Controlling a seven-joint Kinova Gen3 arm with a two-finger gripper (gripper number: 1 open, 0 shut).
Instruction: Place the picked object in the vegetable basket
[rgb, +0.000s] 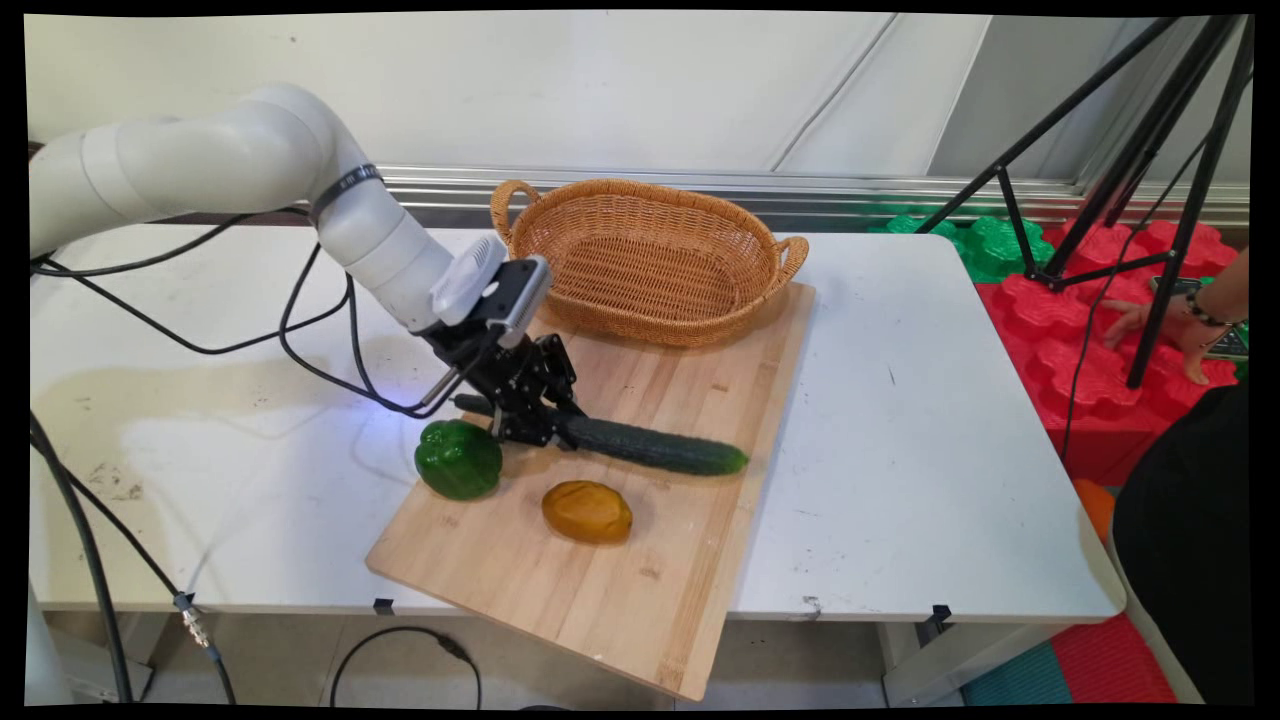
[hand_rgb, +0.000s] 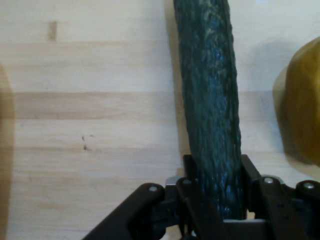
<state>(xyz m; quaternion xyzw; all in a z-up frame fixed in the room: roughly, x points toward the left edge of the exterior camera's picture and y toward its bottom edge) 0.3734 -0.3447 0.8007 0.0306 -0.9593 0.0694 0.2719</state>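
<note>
Hand view: the gripper (hand_rgb: 215, 192) was clamped around the cucumber (hand_rgb: 210, 100), fingers pressed on both flanks.
Long axis: straight out from the fingers.
Location: cucumber on the wooden cutting board (rgb: 640, 580), between green pepper (rgb: 458, 459) and wicker basket (rgb: 650, 260).

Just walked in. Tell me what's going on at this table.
The white arm's gripper is shut on one end of a cucumber lying on a wooden cutting board. A green bell pepper sits beside the gripper, a yellow-brown fruit nearby. A wicker basket stands at the board's far end.
</note>
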